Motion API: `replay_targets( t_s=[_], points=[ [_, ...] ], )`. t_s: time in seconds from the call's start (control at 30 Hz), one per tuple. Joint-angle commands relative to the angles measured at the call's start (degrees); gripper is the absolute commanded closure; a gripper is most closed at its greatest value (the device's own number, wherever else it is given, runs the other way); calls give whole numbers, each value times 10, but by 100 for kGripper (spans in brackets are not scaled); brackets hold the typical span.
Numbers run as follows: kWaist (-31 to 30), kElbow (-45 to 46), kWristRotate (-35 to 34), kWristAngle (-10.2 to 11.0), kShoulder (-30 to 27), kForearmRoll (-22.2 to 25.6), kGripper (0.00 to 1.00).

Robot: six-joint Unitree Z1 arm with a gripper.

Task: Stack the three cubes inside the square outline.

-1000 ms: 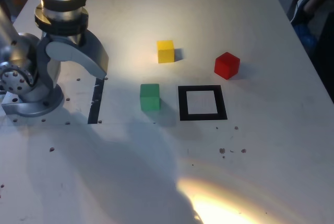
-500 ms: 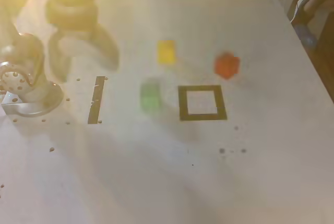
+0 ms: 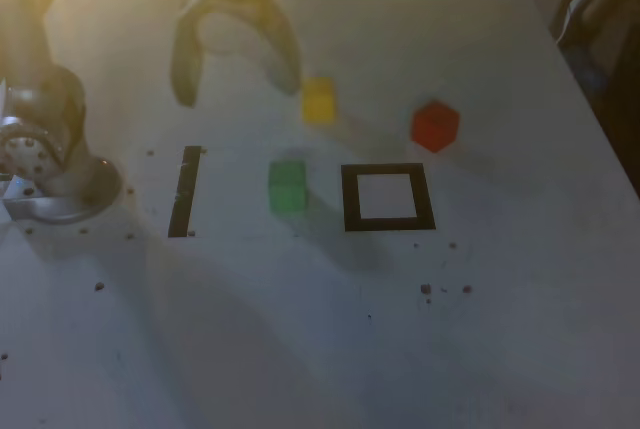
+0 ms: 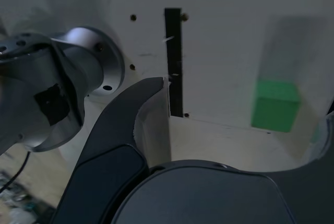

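I see the gripper (image 3: 235,59) empty, jaws apart, above the green cube (image 3: 287,186), which sits beside the square outline (image 3: 388,197). Risk: a skewed descent knocks it away.

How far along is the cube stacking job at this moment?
Nothing is stacked yet: the square outline is empty, with the green cube, yellow cube and red cube all on the table outside it. In hand: the gripper hovers open, holding nothing. Left: placing all three cubes.
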Motion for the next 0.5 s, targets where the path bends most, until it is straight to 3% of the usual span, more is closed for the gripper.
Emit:
replay_targets(
  t_s=[0.0, 0.27, 0.47],
  points=[
    [1, -158, 10, 6, 23, 13, 2],
    [1, -324, 152, 69, 116, 38, 2],
    [1, -373, 295, 97, 172, 48, 2]
  ],
)
